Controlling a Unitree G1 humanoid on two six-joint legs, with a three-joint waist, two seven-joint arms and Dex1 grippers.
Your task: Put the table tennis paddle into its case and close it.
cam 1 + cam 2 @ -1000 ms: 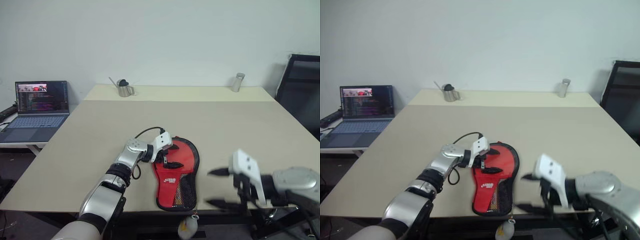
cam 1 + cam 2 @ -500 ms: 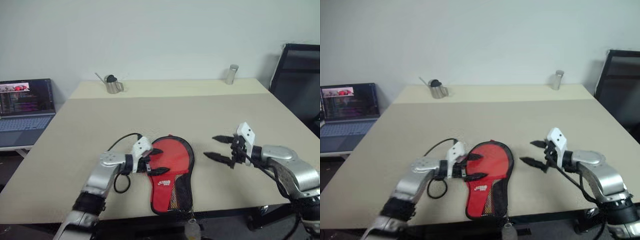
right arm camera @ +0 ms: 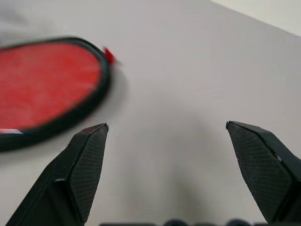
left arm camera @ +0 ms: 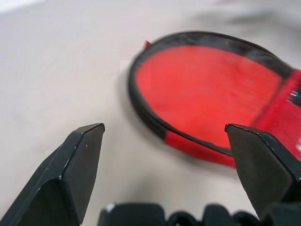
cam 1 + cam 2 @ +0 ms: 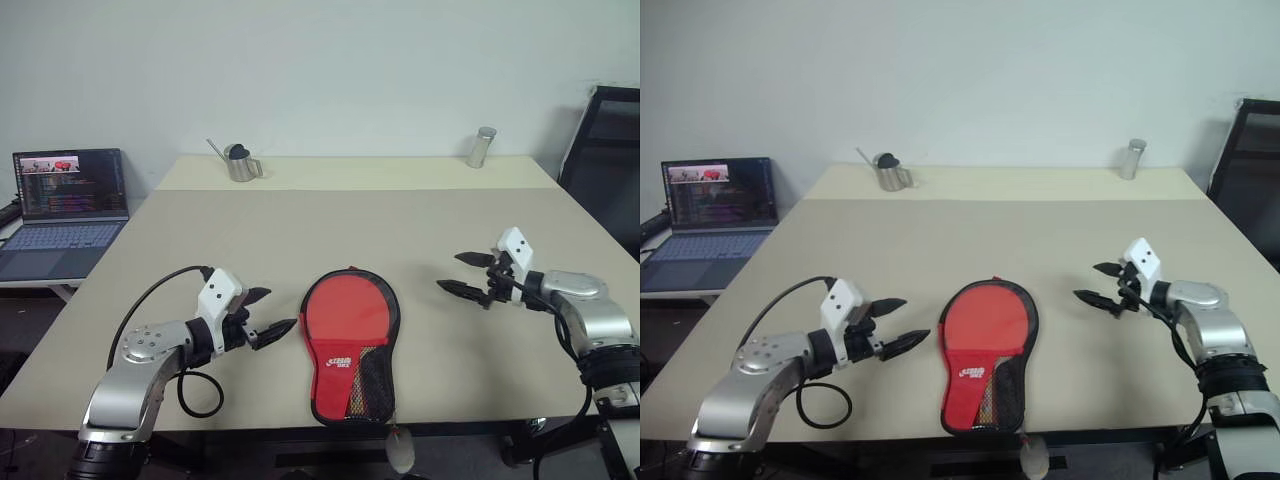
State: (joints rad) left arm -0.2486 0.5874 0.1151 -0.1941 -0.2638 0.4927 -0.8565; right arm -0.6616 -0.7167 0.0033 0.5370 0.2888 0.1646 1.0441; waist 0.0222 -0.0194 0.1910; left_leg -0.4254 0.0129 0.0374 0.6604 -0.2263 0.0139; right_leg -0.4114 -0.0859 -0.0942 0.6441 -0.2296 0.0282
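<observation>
The case (image 5: 350, 340) lies flat near the table's front edge. It has a round red panel with a black rim, white lettering and a mesh pocket, and its white zipper pull (image 5: 398, 452) hangs over the edge. The table tennis paddle is hidden. My left gripper (image 5: 280, 308) hovers just left of the case, open and empty, pointing at it. My right gripper (image 5: 448, 271) is open and empty, well to the right of the case. The left wrist view has the case (image 4: 211, 89) ahead of the spread fingers. In the right wrist view the case (image 3: 42, 80) sits off to one side.
The beige table (image 5: 400, 215) carries a small metal watering can (image 5: 240, 163) and a metal cylinder (image 5: 482, 147) at its far edge. An open laptop (image 5: 70, 195) sits on a side desk to the left. A black chair (image 5: 610, 150) stands at the right.
My left gripper has pulled off the case and back to its left side. My right gripper has swung from the table's front edge out over the table, right of the case. The camera shifted too.
</observation>
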